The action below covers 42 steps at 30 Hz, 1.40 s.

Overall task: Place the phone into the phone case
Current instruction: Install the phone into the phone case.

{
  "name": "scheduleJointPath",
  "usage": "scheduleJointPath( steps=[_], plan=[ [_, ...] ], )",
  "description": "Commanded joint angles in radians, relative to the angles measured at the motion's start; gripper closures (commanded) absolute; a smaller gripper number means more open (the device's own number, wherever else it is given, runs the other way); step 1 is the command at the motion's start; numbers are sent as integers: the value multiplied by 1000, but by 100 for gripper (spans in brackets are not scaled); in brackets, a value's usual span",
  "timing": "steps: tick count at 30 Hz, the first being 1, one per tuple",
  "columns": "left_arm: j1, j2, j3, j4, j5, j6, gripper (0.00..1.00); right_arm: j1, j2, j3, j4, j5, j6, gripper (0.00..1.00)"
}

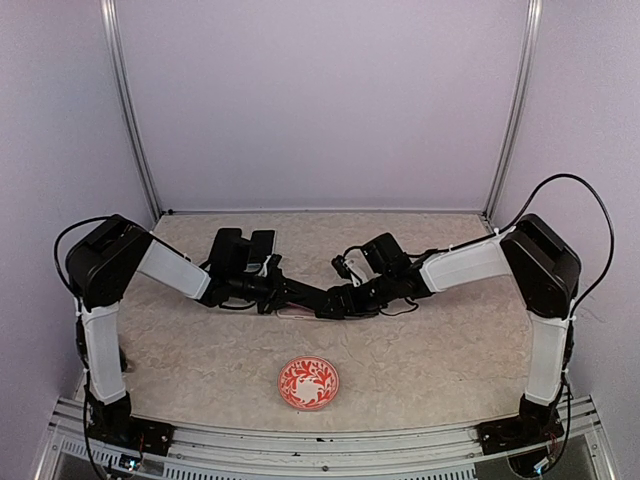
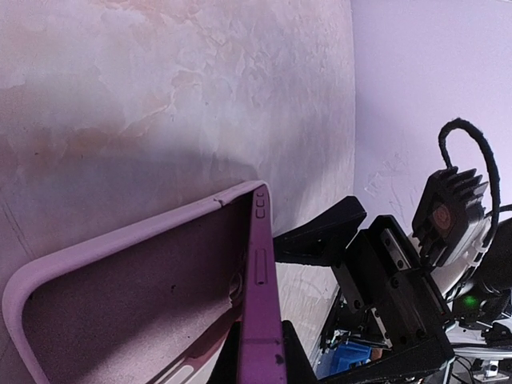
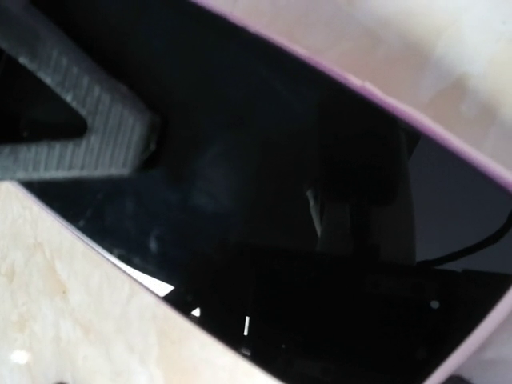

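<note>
Both arms meet mid-table in the top view. The left gripper (image 1: 284, 294) is clamped fully shut on the phone case (image 2: 120, 312). On my left wrist feed its black fingers (image 2: 298, 362) pinch the case's button-side wall at the bottom of the frame. The case is mauve and held tilted, its dark lined inside facing the camera and filling the lower left. The part of the lining I can see is bare. The right gripper (image 1: 332, 303) has its jaws spread wide with nothing gripped between them. On the right wrist feed the phone (image 3: 280, 200) fills most of the frame, its glossy black screen running from upper left to lower right. One ribbed black finger (image 3: 76, 120) sits over the screen at upper left, but I can't tell if it's touching. A pink rim runs along the screen's upper-right edge and lower-right corner. I can't tell from here whether that's the case lip around the phone, or how far the phone is seated. From above the pair shows as a black slab with a thin pale edge between the two grippers. A red patterned plate (image 1: 308, 383) sits on the table (image 1: 450, 345) lower centre, well apart from both grippers.
</note>
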Motion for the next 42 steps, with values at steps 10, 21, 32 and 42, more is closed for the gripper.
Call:
scheduleJointPath(
  steps=[10,21,32,42],
  plan=[
    [-33,50,-17,-61,24,58,100,-11,81,26,71,96,-49,1],
    [-34,59,-6,-53,54,58,100,-11,125,76,97,28,-62,1],
    [-21,79,-126,235,51,-87,100,4,90,21,123,-42,-49,1],
    [14,17,-202,414,64,-133,100,-40,16,-47,134,-76,-15,1]
  ],
)
